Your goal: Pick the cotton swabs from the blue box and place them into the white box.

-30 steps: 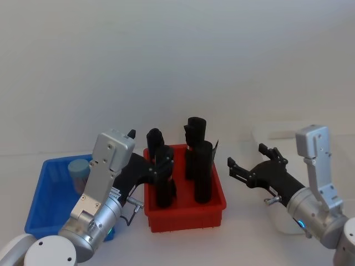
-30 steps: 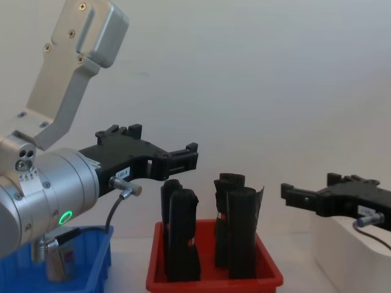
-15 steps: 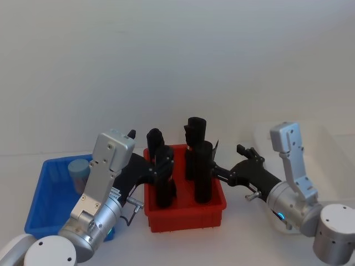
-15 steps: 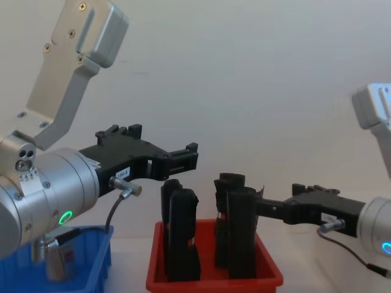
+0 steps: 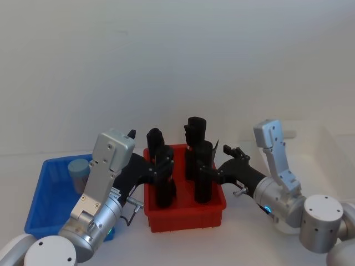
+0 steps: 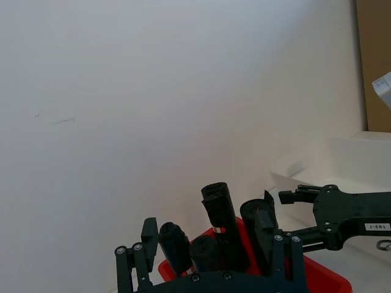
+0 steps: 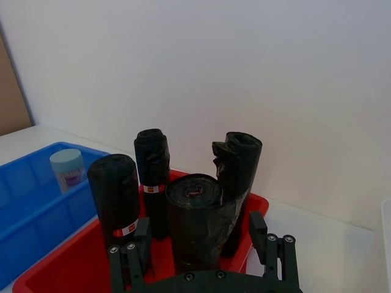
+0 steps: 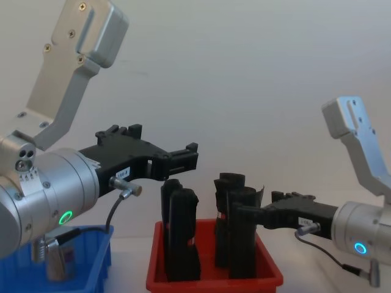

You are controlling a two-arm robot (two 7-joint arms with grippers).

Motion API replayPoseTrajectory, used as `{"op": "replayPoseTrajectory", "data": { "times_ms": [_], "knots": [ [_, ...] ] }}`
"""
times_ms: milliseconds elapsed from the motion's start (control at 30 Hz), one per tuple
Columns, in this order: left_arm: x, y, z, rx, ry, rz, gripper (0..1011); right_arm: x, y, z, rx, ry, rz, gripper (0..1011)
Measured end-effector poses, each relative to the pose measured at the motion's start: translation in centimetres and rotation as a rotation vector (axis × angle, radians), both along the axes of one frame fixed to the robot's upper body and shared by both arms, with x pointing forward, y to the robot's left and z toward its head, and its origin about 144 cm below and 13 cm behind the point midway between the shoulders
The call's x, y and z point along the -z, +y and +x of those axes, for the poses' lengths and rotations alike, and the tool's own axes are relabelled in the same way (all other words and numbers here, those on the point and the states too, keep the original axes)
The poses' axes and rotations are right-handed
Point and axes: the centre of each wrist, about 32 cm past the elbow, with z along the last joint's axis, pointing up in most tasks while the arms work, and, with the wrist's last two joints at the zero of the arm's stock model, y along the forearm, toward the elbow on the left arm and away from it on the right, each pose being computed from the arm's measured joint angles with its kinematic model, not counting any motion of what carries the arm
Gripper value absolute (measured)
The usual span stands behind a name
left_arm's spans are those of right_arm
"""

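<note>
Right tool (image 5: 213, 164) spread wide, reaching over the red tray (image 5: 186, 211) with fingers flanking the nearest black roll (image 7: 195, 223) (not gripping it). Left tool (image 8: 183, 160) also spread, empty, poised above the tray's left side. Four black rolls upright in that tray, in the middle of the white desk (image 5: 233, 244). One tub of cotton swabs (image 5: 79, 172), pale-capped, standing in the blue box (image 5: 41, 208) at the robot's left. White box (image 5: 327, 149) off to the right, behind the right arm.
</note>
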Motion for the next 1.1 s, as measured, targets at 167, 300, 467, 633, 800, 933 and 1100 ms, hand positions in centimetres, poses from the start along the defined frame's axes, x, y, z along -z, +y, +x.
{"op": "replayPoseTrajectory", "data": {
  "times_ms": [167,300,467,633,800,933,1100],
  "knots": [
    [0.0,0.0,0.0,0.000,0.000,0.000,1004,0.2,0.4,1.0,-0.010,0.006,-0.006,1001],
    [0.0,0.0,0.0,0.000,0.000,0.000,1004,0.3,0.6,1.5,-0.016,0.011,-0.011,1001],
    [0.0,0.0,0.0,0.000,0.000,0.000,1004,0.4,0.8,2.1,-0.026,0.013,-0.015,927],
    [0.0,0.0,0.0,0.000,0.000,0.000,1004,0.6,1.0,2.7,-0.034,0.017,-0.015,773],
    [0.0,0.0,0.0,0.000,0.000,0.000,1004,0.8,1.1,3.2,-0.040,0.020,-0.013,622],
    [0.0,0.0,0.0,0.000,0.000,0.000,1004,0.8,1.2,3.3,-0.042,0.019,-0.011,550],
    [0.0,0.0,0.0,0.000,0.000,0.000,1004,0.8,1.2,3.4,-0.042,0.016,-0.008,527]
  ]
}}
